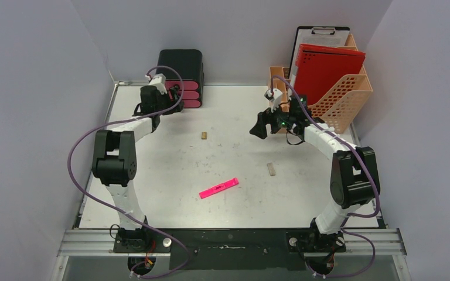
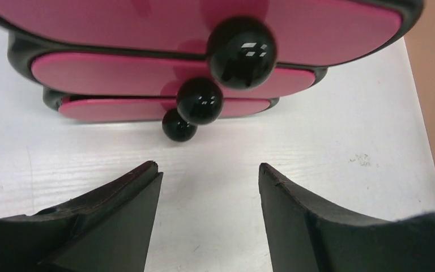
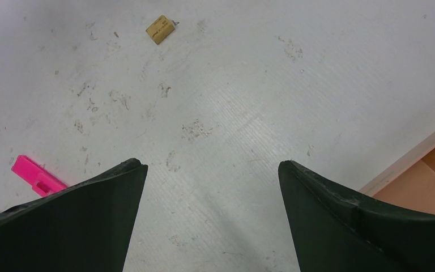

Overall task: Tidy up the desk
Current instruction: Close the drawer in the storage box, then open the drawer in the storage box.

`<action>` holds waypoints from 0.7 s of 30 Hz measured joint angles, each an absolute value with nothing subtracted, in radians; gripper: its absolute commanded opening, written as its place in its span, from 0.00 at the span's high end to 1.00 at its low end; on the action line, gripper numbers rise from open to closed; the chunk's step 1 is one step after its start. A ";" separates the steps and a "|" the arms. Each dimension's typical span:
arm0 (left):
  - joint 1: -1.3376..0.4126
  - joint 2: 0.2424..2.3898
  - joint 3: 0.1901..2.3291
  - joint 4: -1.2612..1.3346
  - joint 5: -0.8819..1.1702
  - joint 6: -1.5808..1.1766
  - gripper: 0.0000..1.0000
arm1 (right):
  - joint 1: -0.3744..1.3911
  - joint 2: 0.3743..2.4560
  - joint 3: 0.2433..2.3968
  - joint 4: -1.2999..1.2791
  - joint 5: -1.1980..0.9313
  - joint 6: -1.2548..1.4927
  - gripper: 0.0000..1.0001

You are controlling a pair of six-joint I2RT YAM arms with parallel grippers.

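A large, flat, white, scuffed desk (image 1: 170, 170) with a silver metal rim fills the floor of a grey-walled enclosure, with walls close on its left, back and right sides; its black front rail lies nearest the arm bases, and its long axis seems to run left to right, though the slanted view leaves that uncertain; the middle is mostly open, bearing a flat pink plastic bar (image 1: 218, 188), a small tan block (image 1: 204, 135) and a second tan block (image 1: 272, 169), all well apart; a black drawer box (image 1: 180, 64) with pink drawers stands at the back left edge; an orange perforated file rack (image 1: 343, 99) holding a red folder (image 1: 328, 67) stands at the back right; the left gripper (image 2: 209, 170) faces the drawers' round black knobs (image 2: 241, 52), fingers partly spread, holding nothing; the right gripper (image 3: 212, 164) hovers near the rack, fingers wide apart, empty.
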State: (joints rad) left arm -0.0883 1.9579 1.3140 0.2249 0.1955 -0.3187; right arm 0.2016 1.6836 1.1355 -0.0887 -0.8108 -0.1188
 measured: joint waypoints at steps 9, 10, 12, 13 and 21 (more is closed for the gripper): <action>-0.043 1.958 1.209 0.430 0.257 -0.384 0.44 | 0.202 1.684 1.129 -0.083 -0.811 -0.119 0.10; -0.040 1.958 1.209 0.460 0.262 -0.386 0.44 | 0.202 1.684 1.129 -0.082 -0.811 -0.118 0.10; -0.039 1.960 1.209 0.500 0.269 -0.388 0.44 | 0.202 1.686 1.129 -0.082 -0.811 -0.119 0.10; -0.040 1.963 1.209 0.524 0.271 -0.388 0.44 | 0.202 1.688 1.129 -0.081 -0.811 -0.119 0.10; -0.065 2.000 1.210 0.578 0.265 -0.359 0.45 | 0.202 1.701 1.127 -0.073 -0.810 -0.119 0.10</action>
State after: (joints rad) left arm -0.0647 1.9995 1.2102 0.5777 0.2649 -0.3592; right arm 0.2016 1.7008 1.1267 -0.0734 -0.8104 -0.1188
